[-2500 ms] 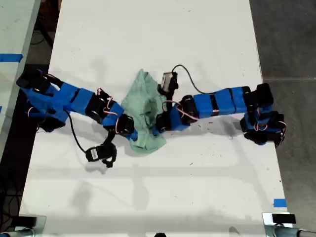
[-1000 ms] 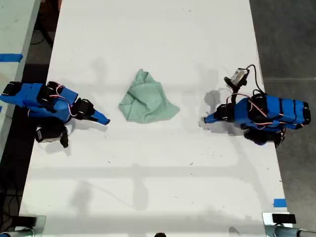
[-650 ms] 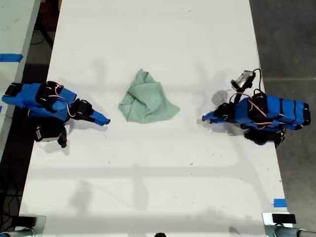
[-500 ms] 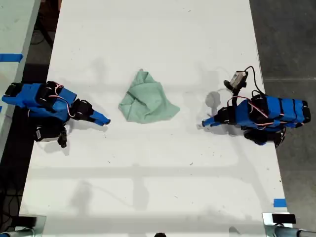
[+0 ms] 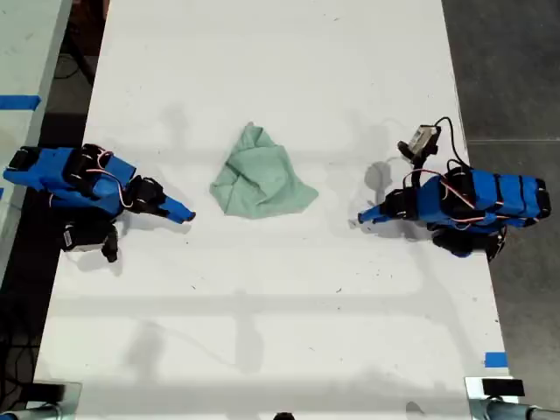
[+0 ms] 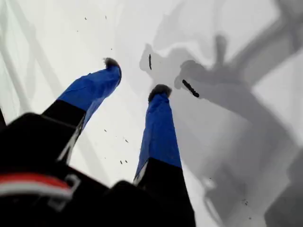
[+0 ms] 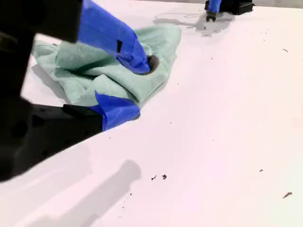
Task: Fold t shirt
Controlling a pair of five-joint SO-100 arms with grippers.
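The t shirt (image 5: pixel 261 184) lies as a crumpled pale green bundle in the middle of the white table (image 5: pixel 280 332), with nothing holding it. My first gripper (image 5: pixel 360 218) is on the exterior view's right, a short way from the shirt. It is tipped down close to the tabletop. In the first wrist view it (image 6: pixel 136 76) is open and empty over bare table. My second gripper (image 5: pixel 186 214) is on the exterior view's left, close to the shirt's edge. In the second wrist view it (image 7: pixel 142 90) is open, with the t shirt (image 7: pixel 156 42) just beyond its fingertips.
Small black marks (image 6: pixel 190 88) dot the table under my first gripper. Blue tape (image 5: pixel 495 359) sits at the exterior view's lower right table edge. More blue tape (image 5: pixel 17 102) lies on a neighbouring surface at its left. Dark floor (image 5: pixel 512 70) borders the table at the exterior view's right.
Both grippers were at the shirt 2.5 s ago; they have let go and drawn back to opposite sides. The shirt now lies as a more compact bundle. My first gripper dipped slightly in the last second.
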